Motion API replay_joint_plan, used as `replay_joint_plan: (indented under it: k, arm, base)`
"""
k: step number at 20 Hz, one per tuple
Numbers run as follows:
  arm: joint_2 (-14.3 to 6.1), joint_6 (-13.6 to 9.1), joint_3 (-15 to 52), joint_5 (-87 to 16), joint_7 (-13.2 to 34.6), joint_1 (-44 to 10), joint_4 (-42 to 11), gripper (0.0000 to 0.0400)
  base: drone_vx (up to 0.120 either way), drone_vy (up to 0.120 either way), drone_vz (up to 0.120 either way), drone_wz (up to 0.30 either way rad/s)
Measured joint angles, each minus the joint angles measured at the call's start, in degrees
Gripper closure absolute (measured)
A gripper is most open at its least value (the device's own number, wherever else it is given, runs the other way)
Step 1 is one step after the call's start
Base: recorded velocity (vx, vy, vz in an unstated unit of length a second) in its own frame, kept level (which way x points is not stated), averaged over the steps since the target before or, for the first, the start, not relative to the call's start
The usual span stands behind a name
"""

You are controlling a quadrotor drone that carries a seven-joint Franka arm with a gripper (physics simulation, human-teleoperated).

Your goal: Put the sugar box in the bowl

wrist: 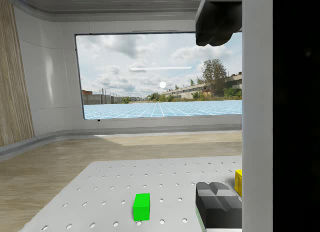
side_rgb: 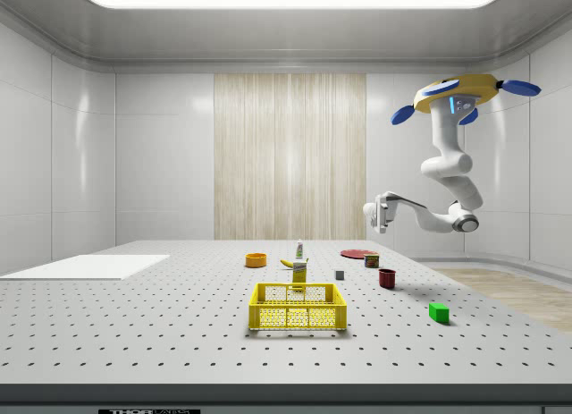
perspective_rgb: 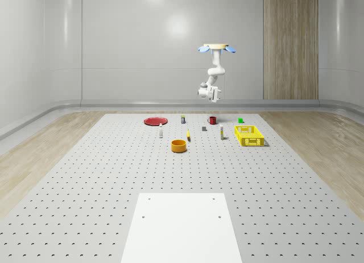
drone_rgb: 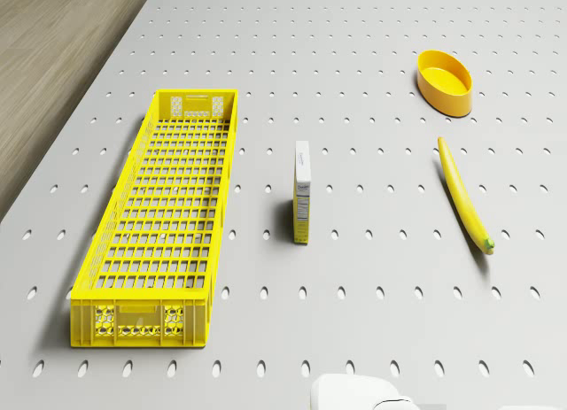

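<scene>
The sugar box (drone_rgb: 302, 191) is a thin white and yellow carton standing upright on the perforated table, between the yellow crate (drone_rgb: 159, 215) and the banana (drone_rgb: 465, 197). It also shows as the sugar box (perspective_rgb: 220, 134) and the sugar box (side_rgb: 299, 273) behind the crate. The orange bowl (perspective_rgb: 179, 145) (drone_rgb: 445, 81) (side_rgb: 256, 260) sits empty beyond the banana. The drone (perspective_rgb: 216, 47) (side_rgb: 465, 94) hovers high over the far end of the table. My gripper (perspective_rgb: 210, 93) (side_rgb: 382, 215) (wrist: 217, 114) hangs well above the objects, pointing sideways, open and holding nothing.
Near the far end lie a red plate (perspective_rgb: 154, 121), a red mug (perspective_rgb: 212, 120), a green cube (perspective_rgb: 240, 120) (wrist: 141, 207), a can (perspective_rgb: 182, 119), a grey cube (perspective_rgb: 204, 128) and a small bottle (perspective_rgb: 161, 131). A white panel (perspective_rgb: 182, 229) covers the near end.
</scene>
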Motion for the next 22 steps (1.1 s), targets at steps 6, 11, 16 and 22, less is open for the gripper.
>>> replay_joint_plan:
  k: [6, 11, 16, 22]
  arm:
    - [-4.6, -7.0, 14.5, -28.3, 14.6, -18.0, -14.6, 0.0000]
    - [-7.9, -12.2, 20.4, -37.2, 22.1, -29.2, -18.0, 0.0000]
    - [-10.4, -14.2, 23.2, -39.8, 25.9, -35.0, -18.8, 0.0000]
    - [-12.7, -14.2, 24.9, -40.2, 28.2, -38.2, -19.0, 0.0000]
  base:
    - [0.120, 0.000, -0.120, 0.000]
    - [0.120, 0.000, -0.120, 0.000]
    - [0.120, 0.000, -0.120, 0.000]
    - [0.120, 0.000, -0.067, 0.000]
